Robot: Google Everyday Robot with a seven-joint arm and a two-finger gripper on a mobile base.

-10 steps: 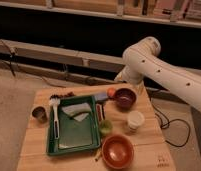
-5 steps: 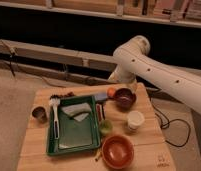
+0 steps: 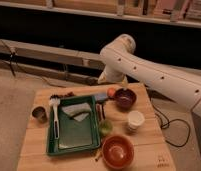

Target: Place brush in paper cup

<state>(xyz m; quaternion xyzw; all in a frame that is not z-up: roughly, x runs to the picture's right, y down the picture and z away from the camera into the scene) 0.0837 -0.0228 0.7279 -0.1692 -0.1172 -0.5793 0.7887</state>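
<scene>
The brush [image 3: 55, 114] lies along the left side of the green tray [image 3: 74, 142], its dark-bristled head at the far end and its pale handle pointing toward me. The white paper cup [image 3: 135, 120] stands upright on the right part of the table, well apart from the brush. My white arm reaches in from the right and bends down over the table's back edge. The gripper [image 3: 104, 80] hangs there at the arm's end, above and behind the tray, mostly hidden by the arm. It stands open and holds nothing.
A pale cloth [image 3: 76, 111] lies in the tray. A grey metal cup [image 3: 39, 113] stands left of the tray and a small green cup [image 3: 105, 127] right of it. There is a dark red bowl [image 3: 125, 98], an orange ball [image 3: 111, 92] and an orange bowl [image 3: 117, 151]. A cable trails off the right.
The arm has swung left along the table's back edge, carrying the gripper from above the dark red bowl toward the tray's far side. Nothing on the table has moved.
</scene>
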